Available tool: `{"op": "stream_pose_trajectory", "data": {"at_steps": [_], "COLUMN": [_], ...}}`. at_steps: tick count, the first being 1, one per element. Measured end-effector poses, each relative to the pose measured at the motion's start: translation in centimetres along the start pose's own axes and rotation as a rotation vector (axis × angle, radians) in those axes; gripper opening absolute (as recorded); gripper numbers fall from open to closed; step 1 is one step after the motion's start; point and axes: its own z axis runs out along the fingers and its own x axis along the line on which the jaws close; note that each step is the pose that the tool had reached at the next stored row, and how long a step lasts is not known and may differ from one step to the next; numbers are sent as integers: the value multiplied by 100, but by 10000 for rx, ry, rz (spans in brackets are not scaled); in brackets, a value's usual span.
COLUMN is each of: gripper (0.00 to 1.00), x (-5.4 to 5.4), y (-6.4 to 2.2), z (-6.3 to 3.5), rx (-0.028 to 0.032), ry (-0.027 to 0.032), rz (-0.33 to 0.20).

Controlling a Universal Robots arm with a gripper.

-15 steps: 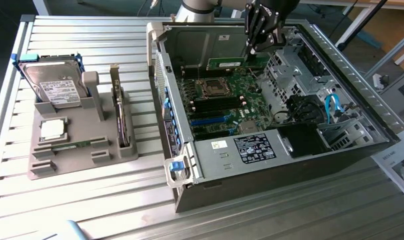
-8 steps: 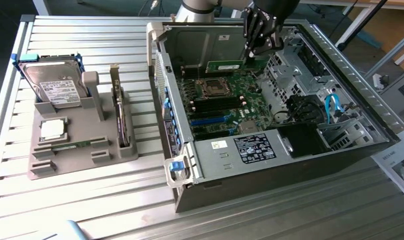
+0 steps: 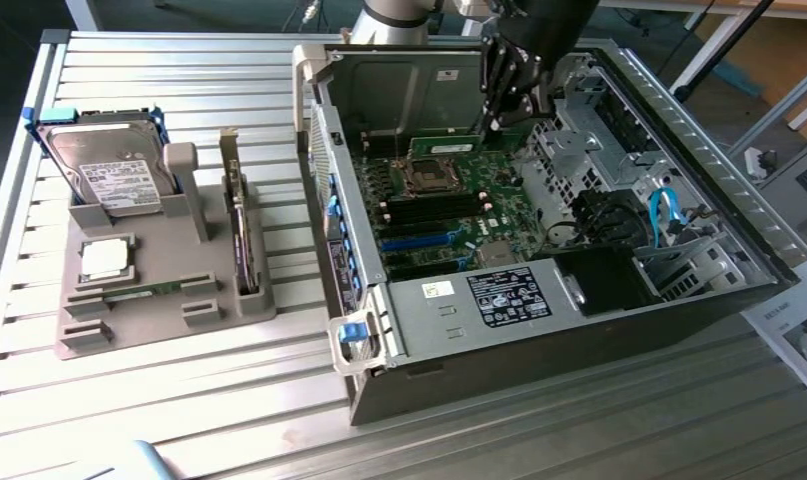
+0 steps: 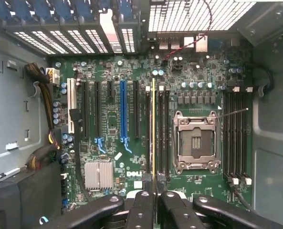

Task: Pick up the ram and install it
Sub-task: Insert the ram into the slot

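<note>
My gripper hangs inside the open computer case, shut on the ram, a narrow green stick held above the motherboard. In the wrist view the ram is seen edge-on as a thin yellow-green line running out from between the black fingers of the gripper. It lies along the black memory slots right beside the empty CPU socket. Whether it touches a slot I cannot tell.
A grey fixture at the exterior view's left holds a hard drive, a square silver processor, another green stick and an upright card. Inside the case are a power supply, blue cables and a second slot bank.
</note>
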Motion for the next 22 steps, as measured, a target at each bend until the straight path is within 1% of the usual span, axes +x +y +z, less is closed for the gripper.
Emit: {"op": "stream_pose_trajectory", "data": {"at_steps": [6, 22], "gripper": [12, 12], "x": [-1, -2], "y": [0, -1], "z": [75, 229], "rx": [3, 6], "ry": [0, -1], "rz": [19, 69]}}
